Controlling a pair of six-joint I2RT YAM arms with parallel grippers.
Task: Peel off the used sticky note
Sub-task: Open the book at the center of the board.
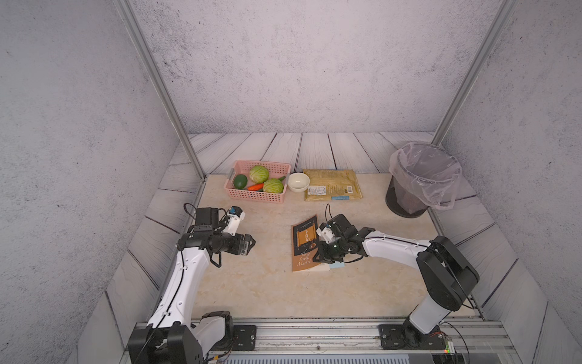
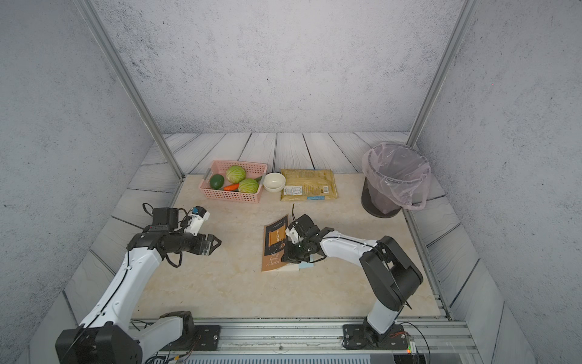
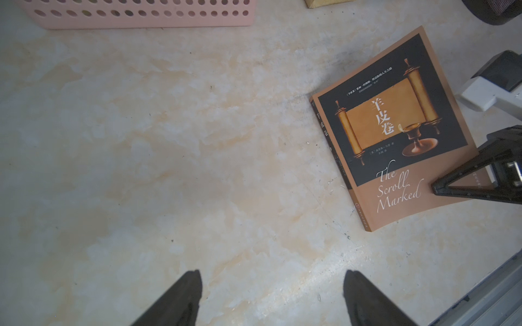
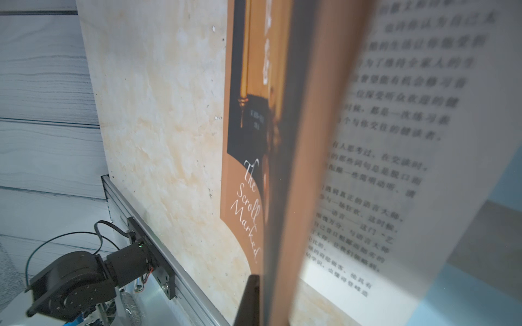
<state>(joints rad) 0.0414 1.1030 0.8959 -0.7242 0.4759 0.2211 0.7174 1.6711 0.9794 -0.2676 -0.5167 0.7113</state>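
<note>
Pinching the book cover (image 1: pixel 304 242), mid-right of the table (image 1: pixel 252 283).
Its raised edge clamped in right fingers (image 4: pixel 250 302); blue sticky note (image 1: pixel 337 266) shows at the book's lower right corner; left fingers (image 3: pixel 175 299) wide apart, centre-left.

A robotics lab test cell: grey textured backdrop panels (image 1: pixel 299 63) hang on bare aluminium frame posts (image 1: pixel 159 85), with a beige marble-look tabletop (image 1: pixel 267 283) and a slotted aluminium mounting rail (image 1: pixel 315 334) along the near edge.
</note>
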